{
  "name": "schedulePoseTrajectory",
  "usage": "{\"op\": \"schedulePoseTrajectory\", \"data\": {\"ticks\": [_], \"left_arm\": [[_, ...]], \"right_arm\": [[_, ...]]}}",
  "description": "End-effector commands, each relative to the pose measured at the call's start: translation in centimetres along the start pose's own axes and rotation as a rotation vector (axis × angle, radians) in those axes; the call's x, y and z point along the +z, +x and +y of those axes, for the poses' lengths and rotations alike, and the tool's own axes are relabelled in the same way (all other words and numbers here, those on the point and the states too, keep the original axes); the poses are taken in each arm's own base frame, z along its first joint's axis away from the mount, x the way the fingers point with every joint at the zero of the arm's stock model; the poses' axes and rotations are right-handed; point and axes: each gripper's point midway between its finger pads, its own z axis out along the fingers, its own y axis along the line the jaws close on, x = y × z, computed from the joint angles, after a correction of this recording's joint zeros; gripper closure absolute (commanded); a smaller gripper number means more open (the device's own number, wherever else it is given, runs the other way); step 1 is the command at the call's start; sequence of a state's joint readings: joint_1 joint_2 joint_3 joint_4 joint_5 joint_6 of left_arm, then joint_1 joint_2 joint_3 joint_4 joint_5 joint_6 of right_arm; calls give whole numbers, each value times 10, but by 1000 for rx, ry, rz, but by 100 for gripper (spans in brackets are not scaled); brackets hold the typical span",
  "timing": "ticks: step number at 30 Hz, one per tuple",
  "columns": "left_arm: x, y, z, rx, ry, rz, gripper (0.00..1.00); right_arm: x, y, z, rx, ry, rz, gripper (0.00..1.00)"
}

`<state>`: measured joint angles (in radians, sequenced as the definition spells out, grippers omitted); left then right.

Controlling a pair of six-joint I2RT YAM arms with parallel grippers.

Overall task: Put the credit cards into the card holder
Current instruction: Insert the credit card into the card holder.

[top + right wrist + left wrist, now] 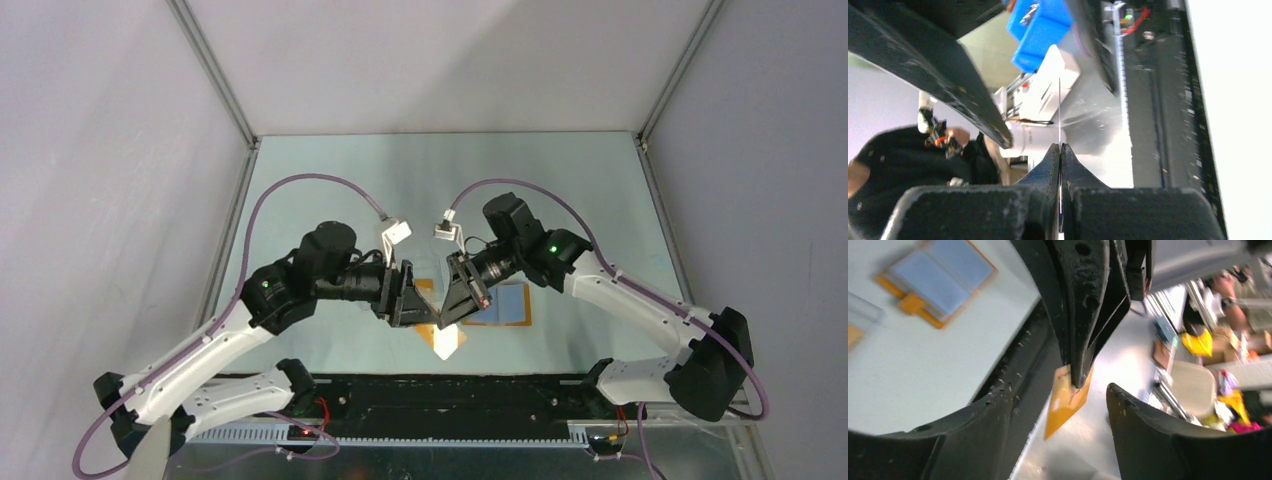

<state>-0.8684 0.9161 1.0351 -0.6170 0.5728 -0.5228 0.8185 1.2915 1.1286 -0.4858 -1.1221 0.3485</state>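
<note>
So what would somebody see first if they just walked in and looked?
First, the two arms meeting tip to tip in the middle, high over the table. The right fingers are pinched shut on a golden-orange credit card, which hangs down with the left fingers open on either side of it. Nearby, the orange card holder lies open flat, its blue-grey pockets facing up.

1. The wallet (505, 303) lies open on the table (330, 180), right of the middle, toward the near edge.
2. A box (860, 315) sits on the table just beside the wallet.
3. One card (1068, 400) hangs above the table, left of the wallet. It is pinched in the right gripper (1060, 147), between the spread fingers of the left gripper (418, 300).
</note>
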Motion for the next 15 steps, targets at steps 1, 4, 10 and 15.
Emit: {"op": "schedulePoseTrajectory", "data": {"ticks": [1,4,10,15], "left_arm": [[6,-32,45,-67,-221,-228,25],[20,-36,80,-191,-344,-295,25],[82,-29,130,-350,-462,-208,31],[144,-29,160,-377,-521,-80,50]], "right_arm": [[-27,-13,-40,76,156,-132,100],[-65,-14,-88,189,321,-273,100],[-144,-6,-165,356,596,-565,100],[-181,16,-222,483,762,-690,100]]}}
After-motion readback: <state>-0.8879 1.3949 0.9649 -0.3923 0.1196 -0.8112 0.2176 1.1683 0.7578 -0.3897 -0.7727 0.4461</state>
